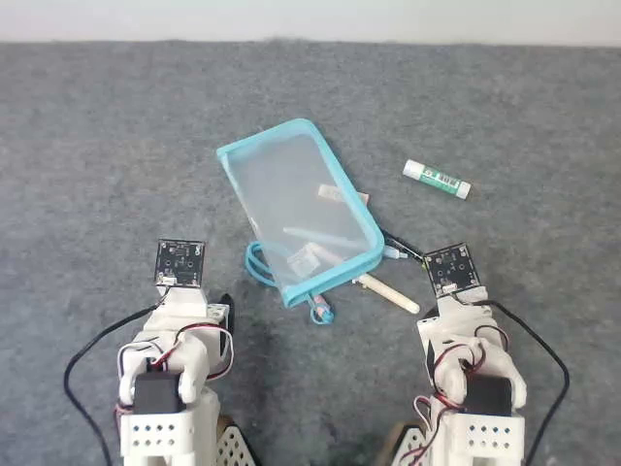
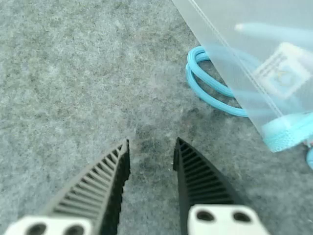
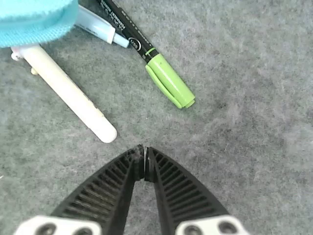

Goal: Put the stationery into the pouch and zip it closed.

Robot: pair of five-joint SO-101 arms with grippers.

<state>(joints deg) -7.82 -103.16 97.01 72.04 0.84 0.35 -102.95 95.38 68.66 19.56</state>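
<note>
- bench (image 1: 116, 126): grey felt, carried all items.
- pouch (image 1: 296, 209): lay flat ahead of and between the arms, some stationery under it.
- left tool (image 2: 151, 144): spread, holding nothing, near the pouch.
- right tool (image 3: 145, 149): pressed together, holding nothing.
- cream pen (image 3: 66, 93): just ahead of the right tool, long axis slanting back to the pouch; right arm nearer.
- glue stick (image 1: 437, 180): well apart, beyond the right arm.

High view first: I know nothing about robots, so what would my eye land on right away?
The see-through pouch with bright blue trim lies slanted mid-table on grey felt, a few items showing through it. A glue stick lies alone to its right, while a cream pen and a green-capped marker lie at its near edge, just ahead of the shut right gripper; the left gripper is open.
</note>
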